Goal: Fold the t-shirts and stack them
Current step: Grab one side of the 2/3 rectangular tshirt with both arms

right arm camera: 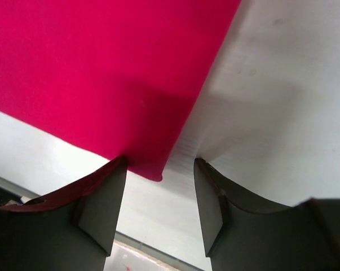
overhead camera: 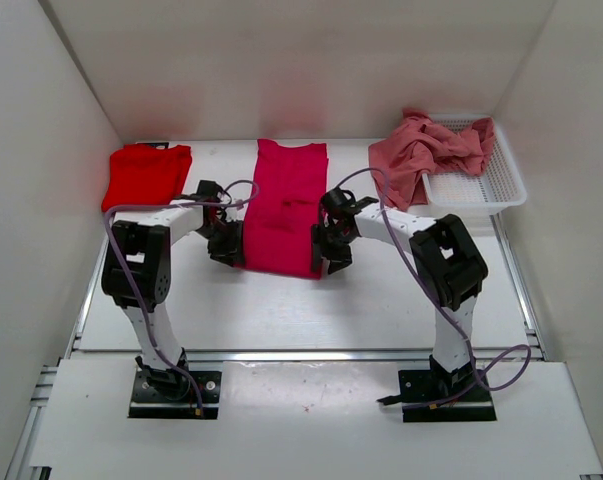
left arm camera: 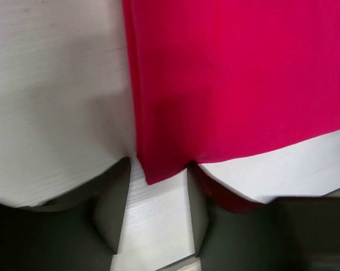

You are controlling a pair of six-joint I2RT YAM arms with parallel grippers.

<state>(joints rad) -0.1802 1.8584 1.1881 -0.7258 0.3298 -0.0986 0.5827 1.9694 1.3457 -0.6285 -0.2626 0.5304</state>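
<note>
A crimson-magenta t-shirt [overhead camera: 286, 205] lies in the middle of the table, folded into a long strip running away from me. My left gripper [overhead camera: 226, 248] stands open at its near left corner, and that corner [left arm camera: 158, 169] lies between the fingertips [left arm camera: 116, 197] without being pinched. My right gripper [overhead camera: 331, 255] is open at the near right corner [right arm camera: 150, 164], which sits beside its left finger [right arm camera: 107, 197]. A bright red t-shirt [overhead camera: 146, 175] lies folded at the far left. A salmon pink t-shirt [overhead camera: 426, 150] is crumpled at the far right.
A white mesh basket [overhead camera: 481, 185] stands at the far right, with the pink shirt draped over its left rim. White walls close in the table on the left, back and right. A metal rail runs along the near edge.
</note>
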